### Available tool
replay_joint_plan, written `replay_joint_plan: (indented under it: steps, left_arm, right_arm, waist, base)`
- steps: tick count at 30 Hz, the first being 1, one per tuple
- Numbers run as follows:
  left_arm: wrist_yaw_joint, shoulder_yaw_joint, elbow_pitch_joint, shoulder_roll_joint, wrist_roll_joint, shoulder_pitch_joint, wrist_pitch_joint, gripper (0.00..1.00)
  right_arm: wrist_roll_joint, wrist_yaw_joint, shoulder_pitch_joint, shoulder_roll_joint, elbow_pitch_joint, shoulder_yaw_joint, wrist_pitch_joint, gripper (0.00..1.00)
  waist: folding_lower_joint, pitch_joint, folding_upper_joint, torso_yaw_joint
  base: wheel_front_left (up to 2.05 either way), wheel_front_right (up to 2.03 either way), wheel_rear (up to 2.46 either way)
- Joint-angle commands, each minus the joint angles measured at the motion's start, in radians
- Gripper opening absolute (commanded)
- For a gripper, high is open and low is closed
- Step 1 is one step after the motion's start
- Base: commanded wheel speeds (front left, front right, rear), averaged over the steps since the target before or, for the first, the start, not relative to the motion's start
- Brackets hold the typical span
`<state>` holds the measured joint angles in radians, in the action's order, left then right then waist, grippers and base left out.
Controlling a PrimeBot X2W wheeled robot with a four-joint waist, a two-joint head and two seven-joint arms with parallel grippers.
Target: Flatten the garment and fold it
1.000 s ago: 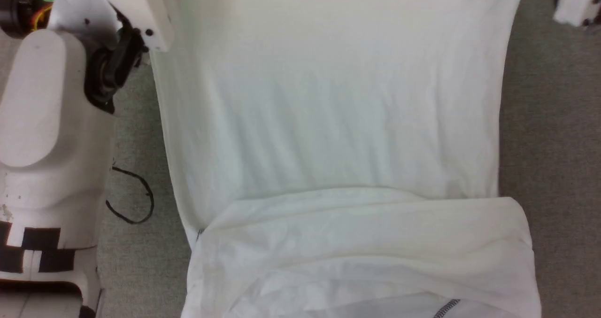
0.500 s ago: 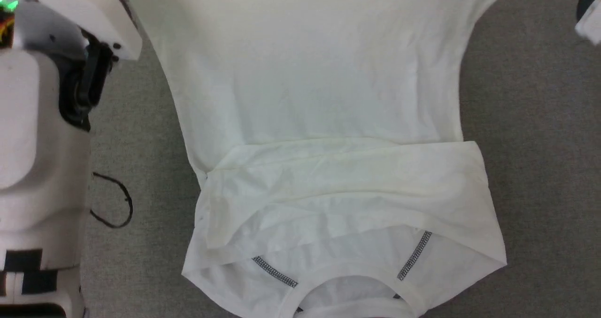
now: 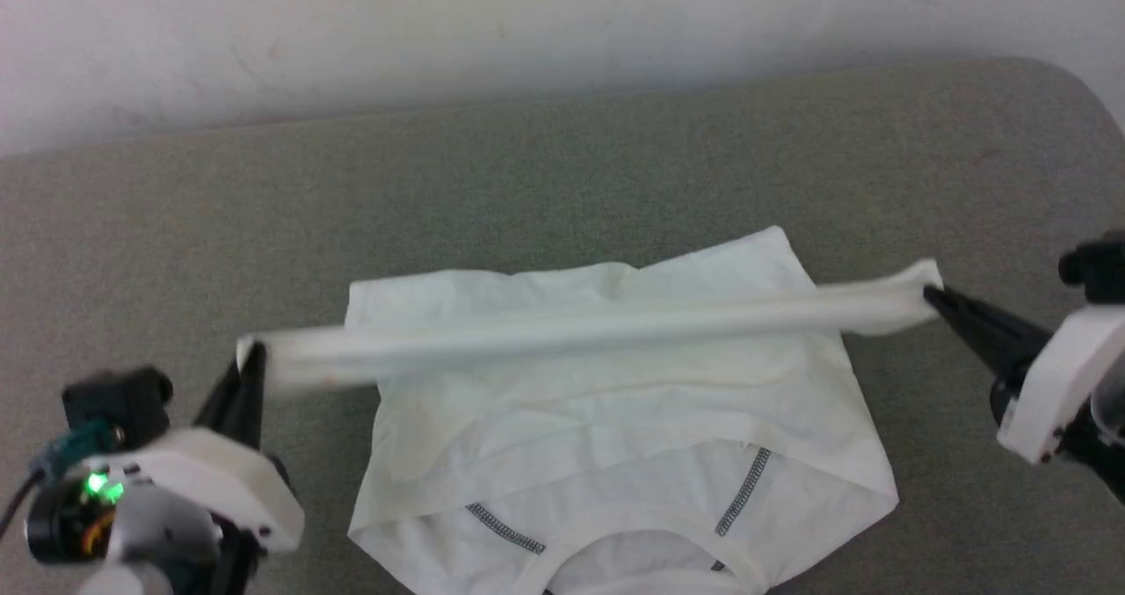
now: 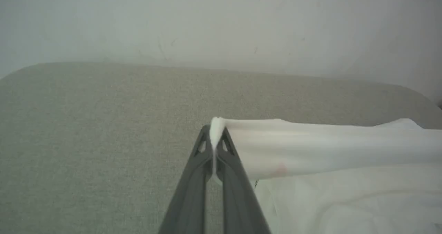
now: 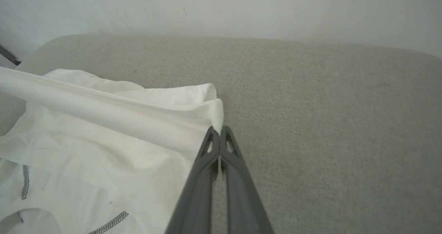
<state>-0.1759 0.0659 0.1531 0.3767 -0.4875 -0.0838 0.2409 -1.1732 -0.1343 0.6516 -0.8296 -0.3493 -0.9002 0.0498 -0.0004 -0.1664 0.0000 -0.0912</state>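
The left gripper (image 3: 251,358) pinches the garment (image 3: 615,402) at its left end, the right gripper (image 3: 933,296) at its right end — cloth stretched tight between.

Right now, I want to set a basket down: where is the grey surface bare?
Bare: the wide strip of grey surface between the wall and the garment, and the patch beyond the left tool. Crowded: the middle, where the left tool and right tool hold a fold stretched across the garment.
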Motion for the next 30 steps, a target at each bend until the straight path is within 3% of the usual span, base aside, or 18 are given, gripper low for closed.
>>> replay_joint_plan:
  steps: [1, 7, 14, 15, 16, 17, 23, 30]
  left_arm:
    - [-0.029, -0.022, 0.038, 0.005, -0.012, 0.092, 0.018, 0.00]
    - [-0.047, 0.005, 0.118, -0.026, -0.067, 0.317, 0.092, 0.00]
    - [-0.053, 0.024, 0.046, -0.057, -0.126, 0.435, 0.138, 0.00]
    - [-0.043, 0.030, 0.035, -0.061, -0.136, 0.441, 0.139, 0.09]
    - [-0.032, 0.035, 0.027, -0.067, -0.147, 0.444, 0.137, 0.46]
    - [-0.026, 0.035, 0.020, -0.076, -0.158, 0.445, 0.129, 1.00]
    - [0.010, 0.018, -0.011, -0.089, -0.149, 0.434, 0.015, 1.00]
    - [0.027, -0.010, 0.007, -0.113, -0.073, 0.356, -0.214, 1.00]
  right_arm:
    - [0.000, 0.004, -0.073, -0.034, -0.005, 0.016, 0.015, 0.00]
    - [-0.025, 0.004, -0.297, -0.030, 0.009, 0.078, 0.030, 0.00]
    - [-0.001, 0.004, -0.481, 0.046, -0.039, 0.154, 0.015, 0.00]
    - [0.010, 0.004, -0.501, 0.058, -0.044, 0.164, 0.009, 0.08]
    - [0.024, 0.004, -0.520, 0.072, -0.047, 0.173, 0.001, 0.49]
    - [0.036, 0.004, -0.536, 0.087, -0.046, 0.185, -0.005, 1.00]
    - [0.157, 0.004, -0.631, 0.152, 0.008, 0.336, 0.021, 1.00]
    - [0.329, 0.004, -0.747, 0.243, 0.183, 0.652, 0.004, 1.00]
  waist:
    - [0.0004, 0.050, 0.0000, -0.013]
    - [0.0004, 0.071, 0.0000, -0.013]
    - [0.0004, 0.078, 0.0000, -0.025]
    - [0.0004, 0.077, 0.0000, -0.026]
    - [0.0004, 0.076, 0.0000, -0.026]
    - [0.0004, 0.076, 0.0000, -0.026]
    - [0.0004, 0.087, 0.0000, -0.028]
    - [0.0004, 0.099, 0.0000, -0.023]
  base:
    - [0.00, 0.00, 0.00]
    - [0.00, 0.00, 0.00]
    - [0.00, 0.00, 0.00]
    - [0.00, 0.00, 0.00]
    - [0.00, 0.00, 0.00]
    - [0.00, 0.00, 0.00]
    - [0.00, 0.00, 0.00]
    - [0.00, 0.00, 0.00]
